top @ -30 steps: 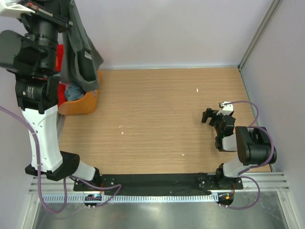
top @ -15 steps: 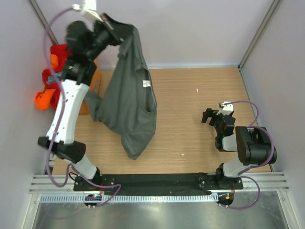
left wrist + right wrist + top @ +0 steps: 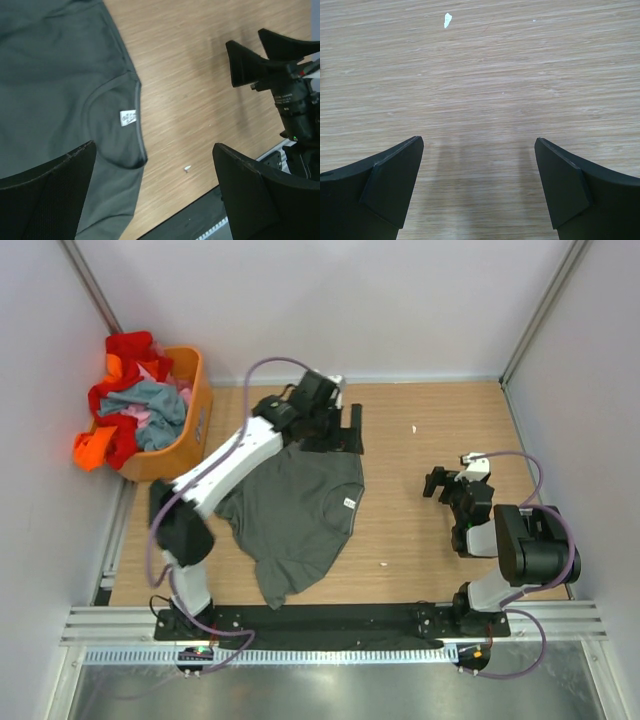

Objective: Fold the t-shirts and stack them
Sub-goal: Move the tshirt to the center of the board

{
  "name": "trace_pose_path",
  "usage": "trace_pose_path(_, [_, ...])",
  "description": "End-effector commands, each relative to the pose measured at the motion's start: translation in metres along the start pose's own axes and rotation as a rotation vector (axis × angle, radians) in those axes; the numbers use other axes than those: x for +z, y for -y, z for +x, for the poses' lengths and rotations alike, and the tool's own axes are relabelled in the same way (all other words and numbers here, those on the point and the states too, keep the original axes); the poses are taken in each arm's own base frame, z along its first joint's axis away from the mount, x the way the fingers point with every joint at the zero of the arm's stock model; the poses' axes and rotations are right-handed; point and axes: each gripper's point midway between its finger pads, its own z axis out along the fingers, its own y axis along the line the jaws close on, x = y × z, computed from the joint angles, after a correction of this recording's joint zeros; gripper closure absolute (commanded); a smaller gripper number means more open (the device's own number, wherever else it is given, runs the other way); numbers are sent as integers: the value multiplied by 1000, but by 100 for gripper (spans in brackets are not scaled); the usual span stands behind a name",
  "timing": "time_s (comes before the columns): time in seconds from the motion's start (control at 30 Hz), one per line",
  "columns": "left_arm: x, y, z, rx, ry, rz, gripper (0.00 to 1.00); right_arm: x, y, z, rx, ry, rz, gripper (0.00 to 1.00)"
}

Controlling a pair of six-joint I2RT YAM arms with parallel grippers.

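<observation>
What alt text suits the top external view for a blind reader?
A dark grey t-shirt lies rumpled on the wooden table, the open left gripper near its far edge. An orange basket of coloured shirts stands far left; the right gripper is open, empty.

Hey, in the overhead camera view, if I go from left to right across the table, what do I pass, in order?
orange basket → dark grey t-shirt → small white scrap → right gripper
</observation>
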Motion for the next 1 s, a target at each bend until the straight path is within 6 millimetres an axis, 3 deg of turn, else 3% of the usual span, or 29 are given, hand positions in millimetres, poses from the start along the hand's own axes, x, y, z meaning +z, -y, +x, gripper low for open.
trace_pose_path(0.0, [-128,-6,-49,29,376,-16,0,6,2,-31,-24,105,8,0])
trace_pose_path(0.03, [-148,-21,-35,24,411,-62,0,6,2,-31,-22,107,9,0])
trace_pose_path(0.1, [-162,-39,-19,20,439,-112,0,6,1,-32,-22,110,7,0])
trace_pose_path(0.13, [-184,-42,-12,28,479,-112,0,6,2,-32,-24,108,9,0])
trace_pose_path(0.23, [-183,-73,26,57,453,-181,0,6,1,-31,-24,107,8,0])
trace_pose_path(0.27, [-203,-76,32,61,499,-171,0,6,2,-31,-24,105,9,0])
trace_pose_path(0.3, [-197,-91,48,81,480,-210,0,6,2,-32,-24,108,9,0])
trace_pose_path(0.37, [-220,-99,58,93,553,-216,0,6,2,-31,-24,107,9,0])
trace_pose_path(0.5, [-230,-136,78,79,631,-329,0,6,2,-31,-24,107,9,0])
trace_pose_path(0.63, [-235,-154,90,109,615,-412,0,5,1,-33,-26,117,21,0])
trace_pose_path(0.7, [-229,-158,97,117,604,-414,0,-5,-8,-58,-66,177,28,0])
trace_pose_path(0.73, [-226,-157,98,124,597,-400,0,-9,-12,-39,-90,56,37,0])
trace_pose_path(0.77, [-225,-156,99,124,595,-393,0,-11,-23,-106,-58,170,41,0])
trace_pose_path(0.8, [-225,-156,99,119,595,-390,0,-13,-28,-122,-20,141,34,0])
trace_pose_path(0.83, [-225,-155,99,115,597,-387,0,-20,-31,-110,13,2,36,0])
trace_pose_path(0.87, [-224,-155,98,113,600,-387,0,-24,-49,-130,45,-12,-51,0])
trace_pose_path(0.9, [-223,-155,98,112,602,-384,0,-29,-68,-181,57,52,-130,0])
trace_pose_path(0.93, [-223,-154,98,114,605,-380,0,-31,-71,-182,91,16,-133,0])
trace_pose_path(0.97, [-223,-154,97,121,604,-378,0,-29,-58,-207,190,61,-28,0])
